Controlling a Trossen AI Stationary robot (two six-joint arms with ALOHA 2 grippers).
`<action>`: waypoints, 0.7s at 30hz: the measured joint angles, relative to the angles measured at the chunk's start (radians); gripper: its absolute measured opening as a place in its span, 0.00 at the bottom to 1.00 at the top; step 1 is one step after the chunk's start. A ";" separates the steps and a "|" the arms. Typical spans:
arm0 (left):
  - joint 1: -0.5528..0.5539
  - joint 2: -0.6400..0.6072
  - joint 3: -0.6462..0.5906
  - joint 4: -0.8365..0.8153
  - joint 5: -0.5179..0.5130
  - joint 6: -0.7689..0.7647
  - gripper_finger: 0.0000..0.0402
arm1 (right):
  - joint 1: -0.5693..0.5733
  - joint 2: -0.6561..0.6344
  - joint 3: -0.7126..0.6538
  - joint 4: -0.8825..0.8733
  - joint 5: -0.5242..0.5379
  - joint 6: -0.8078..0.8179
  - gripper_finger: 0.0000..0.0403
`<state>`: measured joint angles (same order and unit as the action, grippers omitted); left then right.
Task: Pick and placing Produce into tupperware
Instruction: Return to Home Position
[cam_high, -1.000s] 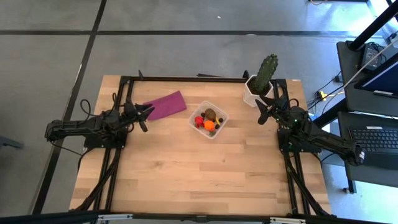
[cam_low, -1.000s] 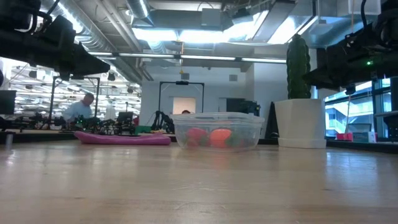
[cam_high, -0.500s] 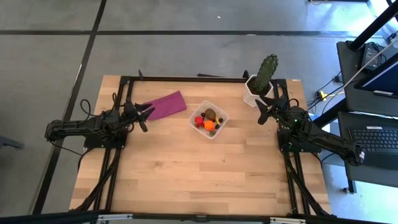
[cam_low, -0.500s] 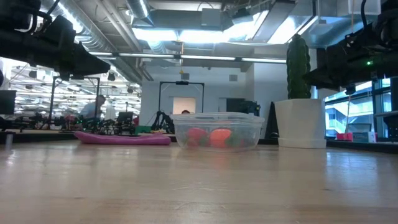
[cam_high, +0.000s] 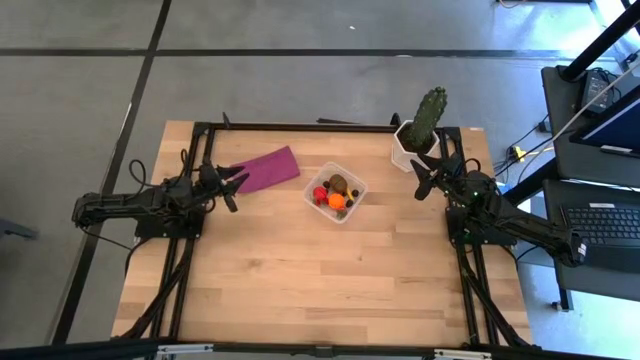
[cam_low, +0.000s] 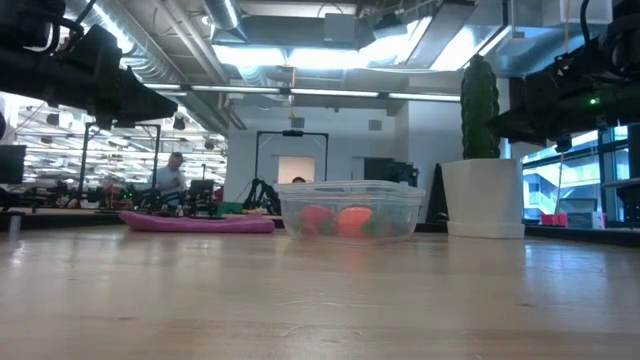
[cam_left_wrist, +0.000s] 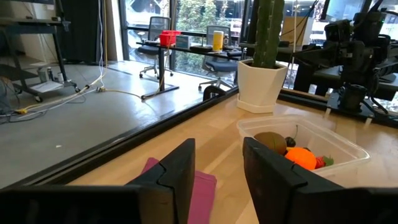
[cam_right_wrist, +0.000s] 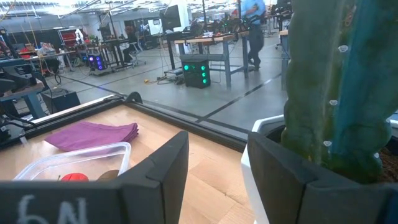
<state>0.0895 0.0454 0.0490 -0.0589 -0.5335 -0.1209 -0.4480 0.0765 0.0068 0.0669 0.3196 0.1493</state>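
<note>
Left end effector (cam_high: 236, 188): fingers apart, nothing between them, raised over the tabletop's left side, just beside the flat purple cloth (cam_high: 268, 168).

Right end effector (cam_high: 418, 177): likewise parted and empty, by the right edge, close to the green cactus (cam_high: 430, 112) in its white hexagonal pot (cam_high: 405, 148) at the far right corner.

The clear, shallow plastic tupperware box (cam_high: 318, 176) sits mid-tabletop toward the far edge, well apart from both. Inside it: orange ball (cam_high: 336, 201), brown kiwi-like oval (cam_high: 338, 183), red strawberry (cam_high: 320, 194), dark berries.

Judgement: loading looks done and only homing is left. I'd keep both sets of fingers parted and fold each arm along its own side. I'd hold height over the cloth and draw the right wrist away from the cactus rather than swing past it.
</note>
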 joint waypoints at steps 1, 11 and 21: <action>0.000 0.000 0.000 0.000 0.000 0.000 0.32 | 0.000 0.000 0.000 0.000 0.000 0.000 0.42; 0.000 0.000 0.000 0.000 0.000 0.000 0.27 | 0.000 0.000 0.000 0.000 0.000 0.000 0.42; 0.000 0.000 0.000 0.000 0.000 0.000 0.23 | 0.000 0.000 0.000 0.000 0.000 0.000 0.42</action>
<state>0.0895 0.0452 0.0490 -0.0589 -0.5335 -0.1210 -0.4480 0.0761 0.0067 0.0669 0.3199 0.1493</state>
